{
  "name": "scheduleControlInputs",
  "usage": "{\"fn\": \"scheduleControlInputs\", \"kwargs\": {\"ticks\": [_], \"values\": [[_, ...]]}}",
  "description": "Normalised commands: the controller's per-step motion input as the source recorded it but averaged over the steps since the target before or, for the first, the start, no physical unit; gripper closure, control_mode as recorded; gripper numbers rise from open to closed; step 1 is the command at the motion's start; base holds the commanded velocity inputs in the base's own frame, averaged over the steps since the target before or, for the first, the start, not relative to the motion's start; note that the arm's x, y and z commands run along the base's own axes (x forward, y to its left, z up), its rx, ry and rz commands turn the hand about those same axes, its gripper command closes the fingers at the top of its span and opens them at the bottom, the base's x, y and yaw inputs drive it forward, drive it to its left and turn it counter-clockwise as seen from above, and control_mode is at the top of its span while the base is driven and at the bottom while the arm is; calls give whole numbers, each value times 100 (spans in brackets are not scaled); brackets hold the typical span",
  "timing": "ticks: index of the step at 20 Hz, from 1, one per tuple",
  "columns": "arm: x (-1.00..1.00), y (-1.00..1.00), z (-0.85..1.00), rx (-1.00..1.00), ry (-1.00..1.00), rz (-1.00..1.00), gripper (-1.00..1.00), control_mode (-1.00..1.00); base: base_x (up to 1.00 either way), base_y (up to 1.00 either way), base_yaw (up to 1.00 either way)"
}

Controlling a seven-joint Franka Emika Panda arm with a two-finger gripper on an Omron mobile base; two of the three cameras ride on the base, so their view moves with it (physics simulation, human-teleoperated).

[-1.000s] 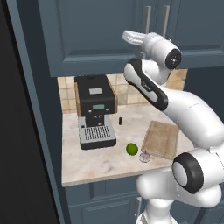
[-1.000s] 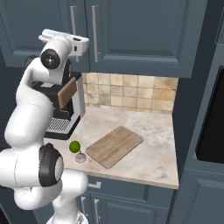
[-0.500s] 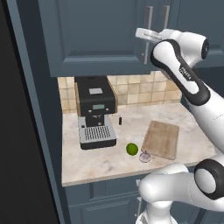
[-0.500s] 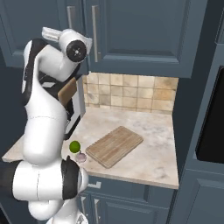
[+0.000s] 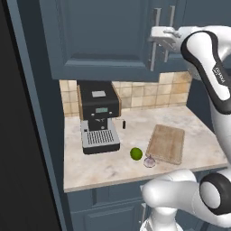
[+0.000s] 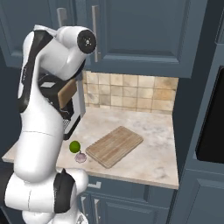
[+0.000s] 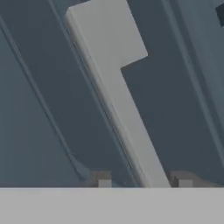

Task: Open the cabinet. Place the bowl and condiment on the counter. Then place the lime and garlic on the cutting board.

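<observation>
Step in hand: opening the cabinet [image 5: 103,40], the first part of the task; its left slate-blue door is slightly ajar, the right one shut, and bowl and condiment are out of sight behind them.
Arm: the white arm is raised to the upper doors, its gripper [image 5: 158,36] up against the left door's silver handle [image 5: 155,38].
Pincer: in the hand view the two finger tips [image 7: 104,183] rise on either side of the pale bar handle [image 7: 122,109], jaws part open with the bar between them; whether the pads already press on it I cannot tell.
Counter: the lime [image 5: 136,154] and the garlic [image 5: 149,161] lie close together on the counter [image 5: 103,167], just off the near left edge of the cutting board [image 5: 167,143], which is bare.
Also there: a black coffee machine [image 5: 98,117] stands by the tiled wall, left of the board.
Next move, as I judge it: pinch the bar firmly, then draw the hand back in an arc about the door's hinge, so the grip does not slip off.
</observation>
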Motion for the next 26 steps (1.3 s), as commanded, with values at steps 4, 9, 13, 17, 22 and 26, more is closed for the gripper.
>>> {"fn": "scheduleControlInputs", "kwargs": {"ticks": [4, 9, 13, 17, 22, 26], "values": [[-96, 100, 0, 0, 17, 13, 100, -100, 0, 0, 0], [-90, 100, 0, 0, 17, 9, 100, -100, 0, 0, 0], [-81, 100, 0, 0, 17, 8, 100, -100, 0, 0, 0], [-74, 100, -1, 0, 15, 7, 100, -100, 0, 0, 0], [-65, 100, -7, -1, 14, 7, 100, -100, 0, 0, 0], [-55, 99, -18, -4, 7, 6, 100, -100, 0, 0, 0]]}}
